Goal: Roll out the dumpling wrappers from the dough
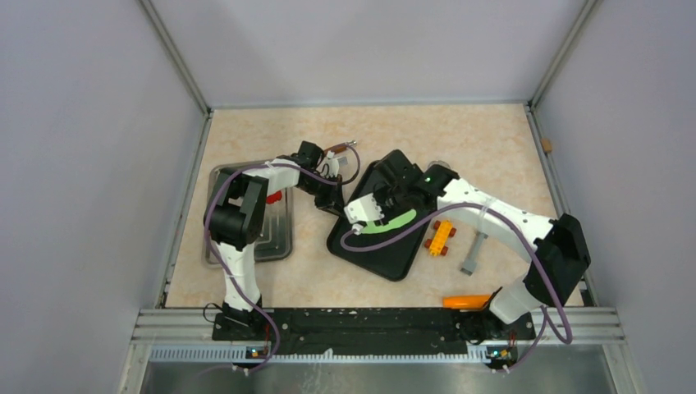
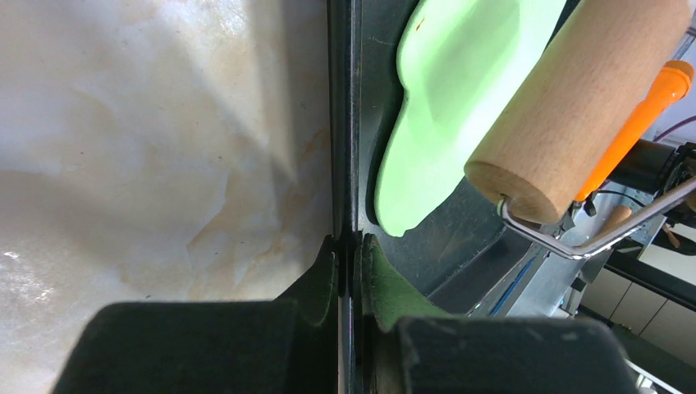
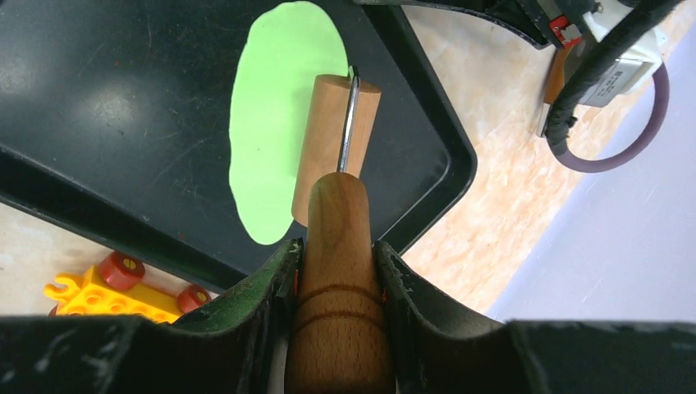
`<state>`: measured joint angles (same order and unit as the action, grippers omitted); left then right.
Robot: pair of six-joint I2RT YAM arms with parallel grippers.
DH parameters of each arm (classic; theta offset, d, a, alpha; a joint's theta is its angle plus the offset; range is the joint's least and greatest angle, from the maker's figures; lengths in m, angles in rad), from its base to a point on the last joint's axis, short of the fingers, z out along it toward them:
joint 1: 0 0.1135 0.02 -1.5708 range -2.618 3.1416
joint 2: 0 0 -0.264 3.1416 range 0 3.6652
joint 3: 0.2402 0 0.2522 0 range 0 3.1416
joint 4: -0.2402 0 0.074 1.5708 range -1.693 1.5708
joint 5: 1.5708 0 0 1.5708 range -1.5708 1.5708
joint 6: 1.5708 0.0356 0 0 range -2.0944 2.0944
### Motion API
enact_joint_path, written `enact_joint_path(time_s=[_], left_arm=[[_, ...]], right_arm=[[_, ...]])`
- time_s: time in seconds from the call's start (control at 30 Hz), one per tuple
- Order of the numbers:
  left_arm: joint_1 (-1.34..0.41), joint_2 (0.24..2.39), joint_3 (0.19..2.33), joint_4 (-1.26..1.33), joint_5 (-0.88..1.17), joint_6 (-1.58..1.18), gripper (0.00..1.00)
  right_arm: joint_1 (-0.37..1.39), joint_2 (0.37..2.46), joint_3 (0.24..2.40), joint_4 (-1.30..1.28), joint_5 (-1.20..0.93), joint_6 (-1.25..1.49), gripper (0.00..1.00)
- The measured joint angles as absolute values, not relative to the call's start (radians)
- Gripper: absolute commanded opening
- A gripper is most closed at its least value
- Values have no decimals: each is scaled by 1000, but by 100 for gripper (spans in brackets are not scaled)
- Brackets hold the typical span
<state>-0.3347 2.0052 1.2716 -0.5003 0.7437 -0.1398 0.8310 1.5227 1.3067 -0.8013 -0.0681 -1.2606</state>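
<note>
The dough (image 1: 392,223) is a long, flattened lime-green blob (image 3: 271,123) lying on the black tray (image 1: 386,261). My right gripper (image 3: 338,246) is shut on the wooden handle of a small roller (image 3: 332,139). The roller's drum is in the air above the dough's right edge, as the left wrist view also shows, with the roller (image 2: 574,98) off the dough (image 2: 443,98). My left gripper (image 2: 351,242) is shut on the black tray's rim (image 2: 345,123) at its left side; in the top view the left gripper (image 1: 338,203) is there too. No dumpling wrappers are in view.
A metal tray (image 1: 275,242) with a red piece (image 1: 273,197) sits at the left under the left arm. A yellow toy block (image 1: 441,238), a grey tool (image 1: 474,253) and an orange-handled tool (image 1: 466,301) lie right of the black tray. A brown-handled tool (image 1: 341,149) lies behind it.
</note>
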Motion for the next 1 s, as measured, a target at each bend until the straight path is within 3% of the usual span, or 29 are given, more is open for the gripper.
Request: enact_joint_path(time_s=[0.4, 1.0], left_arm=[[-335, 2005, 1272, -500, 744, -140, 0], [-335, 2005, 1272, -500, 744, -140, 0]], right_arm=[[830, 1532, 1205, -709, -99, -1285, 0], [802, 1625, 1178, -456, 46, -1296, 0]])
